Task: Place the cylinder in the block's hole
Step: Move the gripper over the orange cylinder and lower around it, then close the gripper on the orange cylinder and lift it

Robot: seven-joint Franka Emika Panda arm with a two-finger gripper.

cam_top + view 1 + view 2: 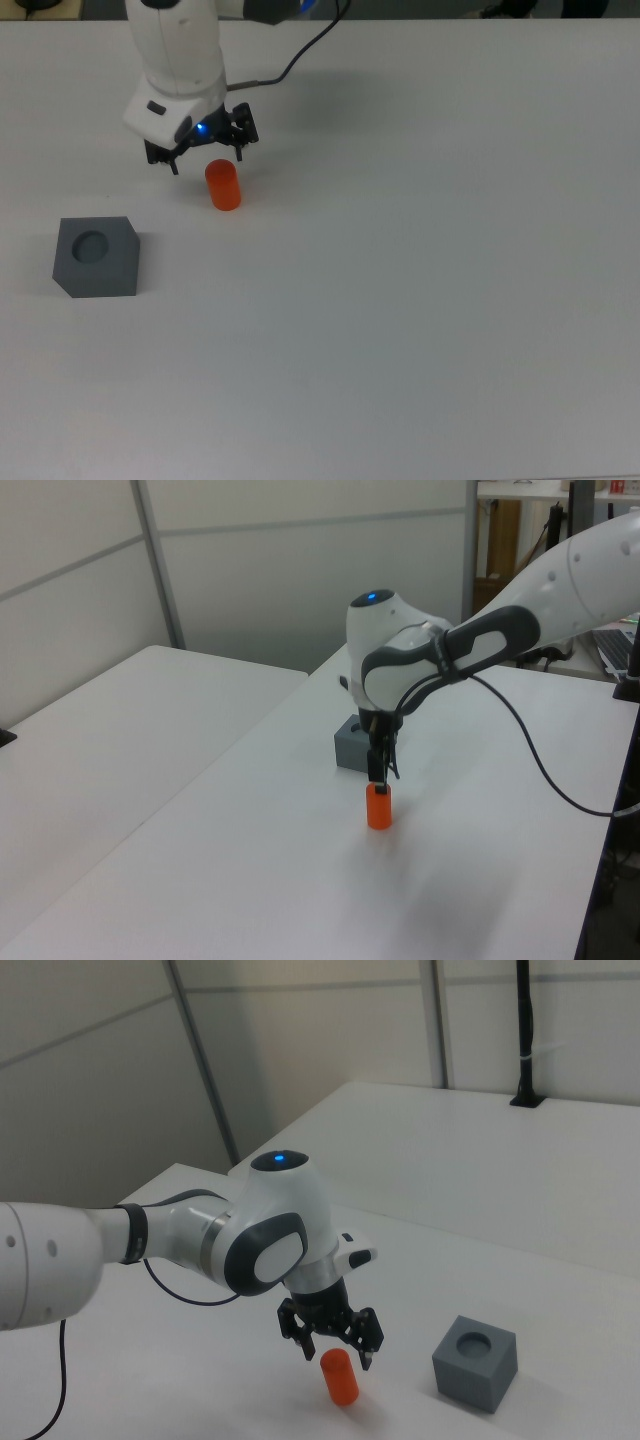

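- Jaws spread wide, empty; gripper (334, 1353) hovers just above orange cylinder (340, 1377) (upright on white table (420, 300)).
- Grey block (95, 257) well apart, toward the top view's lower left, hole up.

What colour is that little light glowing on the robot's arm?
Blue. The light sits on top of the white arm's rounded wrist, above the gripper; the right view shows it best.

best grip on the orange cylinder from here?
Likely from straight above: the orange cylinder stands upright and alone on the table, well apart from the grey block. Close the open gripper across its round side wall, near the upper half.
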